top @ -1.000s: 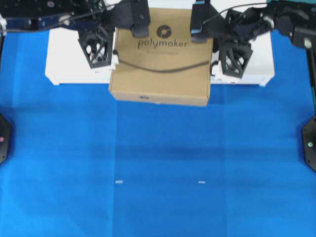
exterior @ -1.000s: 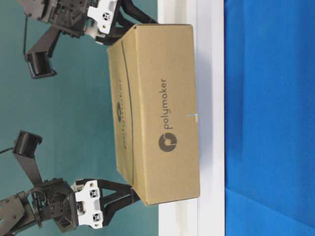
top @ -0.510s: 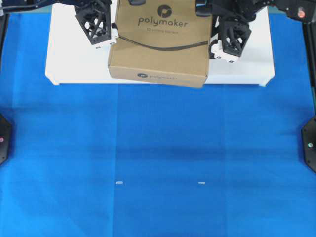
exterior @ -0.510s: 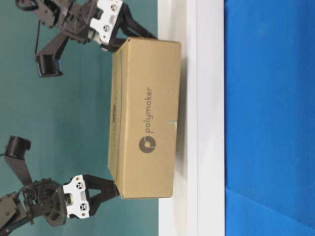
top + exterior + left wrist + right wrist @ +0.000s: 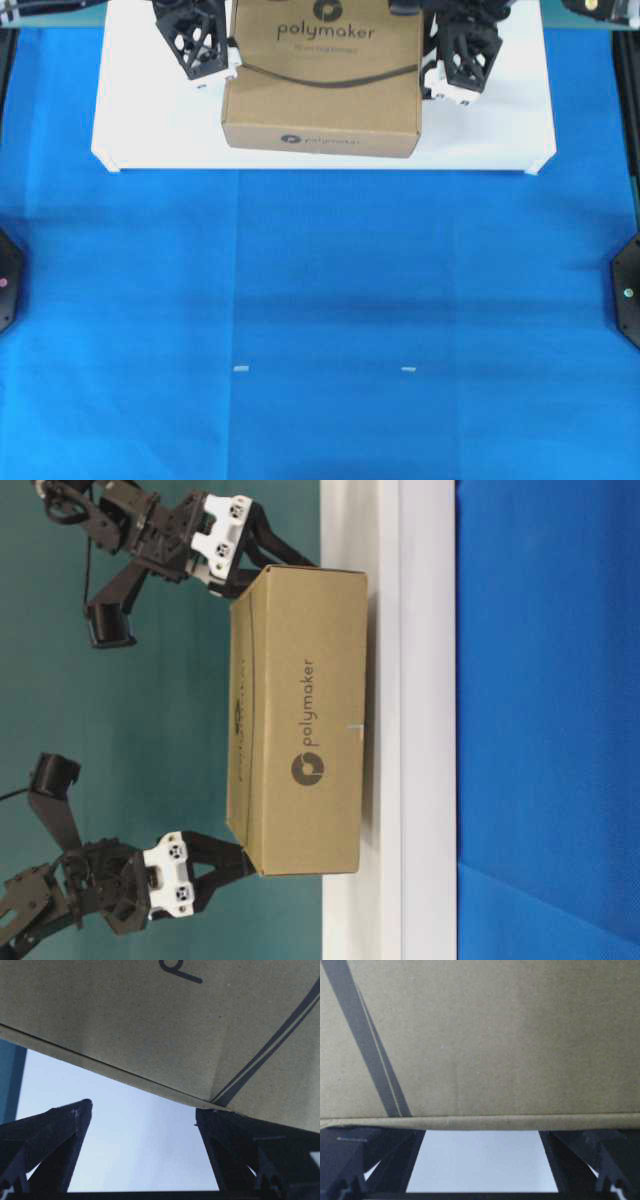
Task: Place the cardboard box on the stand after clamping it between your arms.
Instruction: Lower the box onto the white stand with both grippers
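Observation:
The brown cardboard box (image 5: 320,80) printed "polymaker" is over the white stand (image 5: 150,125), pinched between my two arms. My left gripper (image 5: 200,45) is open and presses the box's left side. My right gripper (image 5: 462,60) is open and presses its right side. The table-level view shows the box (image 5: 300,720) level and close above the stand (image 5: 425,720), with the left gripper (image 5: 215,865) and right gripper (image 5: 250,560) at its ends; I cannot tell whether it touches. Each wrist view shows cardboard (image 5: 150,1020) (image 5: 480,1040) against spread fingertips, with the left gripper (image 5: 142,1110) and right gripper (image 5: 480,1132) holding nothing between the jaws.
The stand sits at the far edge of the blue cloth (image 5: 320,320). Two small white marks (image 5: 240,369) (image 5: 408,369) lie on the cloth near the front. Black arm bases (image 5: 8,280) (image 5: 628,290) stand at both side edges.
Both arms have carried the clamped box further back over the stand. The box's front edge now lies within the stand's outline.

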Controlling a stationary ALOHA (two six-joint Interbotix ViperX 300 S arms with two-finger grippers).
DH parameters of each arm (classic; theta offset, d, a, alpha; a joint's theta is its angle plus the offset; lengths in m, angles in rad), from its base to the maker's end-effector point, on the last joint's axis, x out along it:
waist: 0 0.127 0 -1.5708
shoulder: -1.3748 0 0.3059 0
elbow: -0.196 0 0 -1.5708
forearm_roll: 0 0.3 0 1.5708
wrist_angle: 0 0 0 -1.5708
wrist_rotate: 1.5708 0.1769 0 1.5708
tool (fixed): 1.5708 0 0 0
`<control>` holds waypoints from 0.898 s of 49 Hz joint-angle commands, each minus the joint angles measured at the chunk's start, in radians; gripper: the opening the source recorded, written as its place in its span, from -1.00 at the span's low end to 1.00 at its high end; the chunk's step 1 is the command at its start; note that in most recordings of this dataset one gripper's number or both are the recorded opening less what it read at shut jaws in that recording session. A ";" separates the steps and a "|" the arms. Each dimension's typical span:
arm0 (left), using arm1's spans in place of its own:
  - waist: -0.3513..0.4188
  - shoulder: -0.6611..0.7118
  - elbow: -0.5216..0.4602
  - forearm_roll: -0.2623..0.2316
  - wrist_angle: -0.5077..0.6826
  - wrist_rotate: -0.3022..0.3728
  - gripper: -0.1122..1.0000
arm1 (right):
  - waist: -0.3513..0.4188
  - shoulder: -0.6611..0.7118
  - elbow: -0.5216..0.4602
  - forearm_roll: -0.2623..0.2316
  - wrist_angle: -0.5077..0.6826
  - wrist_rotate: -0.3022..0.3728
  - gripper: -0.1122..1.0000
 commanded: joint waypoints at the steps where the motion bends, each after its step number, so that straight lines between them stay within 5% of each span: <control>1: -0.055 0.003 -0.133 -0.031 -0.144 -0.061 0.70 | 0.048 -0.011 -0.178 0.132 -0.029 0.015 0.94; 44: -0.009 0.069 -0.130 -0.031 -0.163 -0.097 0.70 | -0.009 0.086 -0.239 0.132 0.011 0.014 0.94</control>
